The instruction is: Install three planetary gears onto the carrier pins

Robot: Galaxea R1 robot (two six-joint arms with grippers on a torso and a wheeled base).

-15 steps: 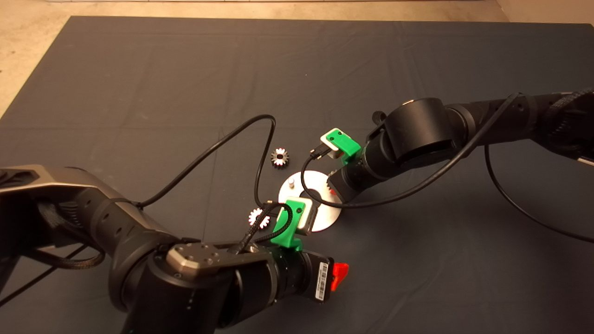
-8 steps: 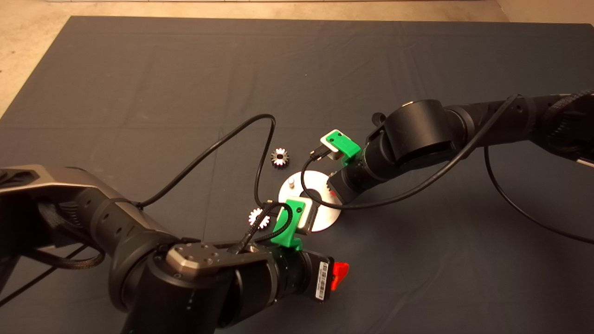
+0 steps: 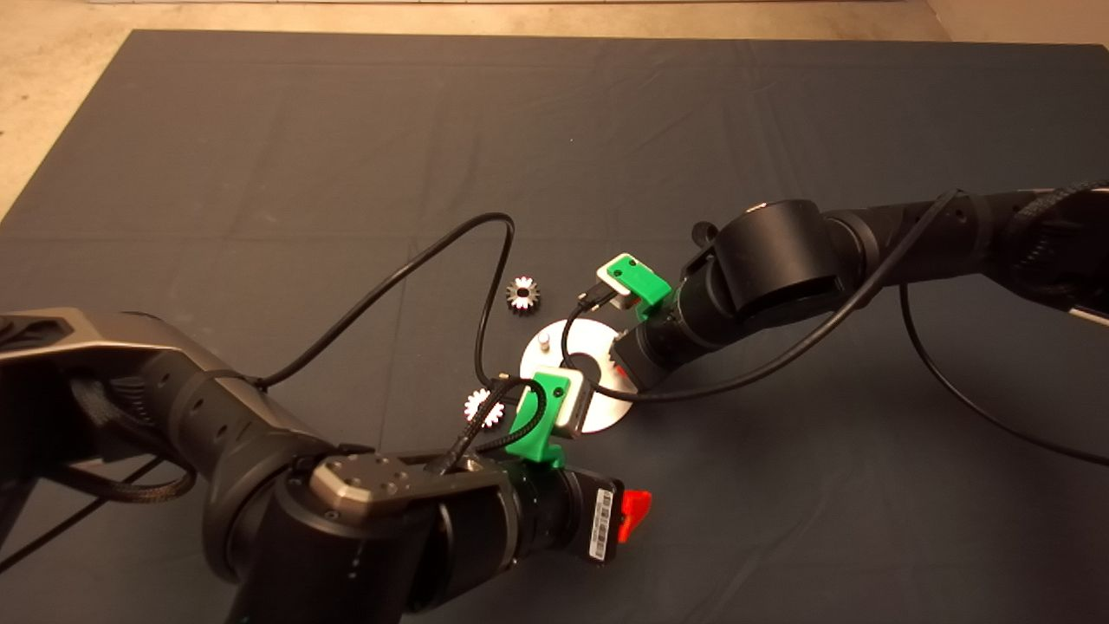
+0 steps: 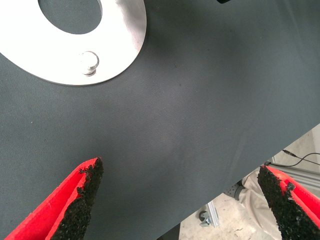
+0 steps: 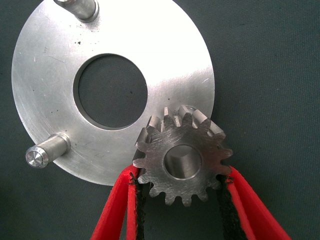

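The right gripper (image 5: 182,192) pinches a gear (image 5: 182,160) between its red fingers, holding it over a pin at the disc's (image 5: 50,60) rim; the pin's tip shows through the gear's bore. Two other pins (image 5: 44,150) stand bare. The left gripper (image 4: 180,200) hangs wide open just beside the disc, near the mat's (image 3: 260,130) front edge. Two loose gears (image 3: 522,294) lie on the mat beside the disc, one of them partly hidden by a cable.

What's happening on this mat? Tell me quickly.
The right pincer grips one planetary gear and holds it over a pin on the carrier disc; whether it is seated cannot be told. Two other pins are bare. Two more gears lie on the mat beside the disc. The left pincer waits open nearby, holding nothing.
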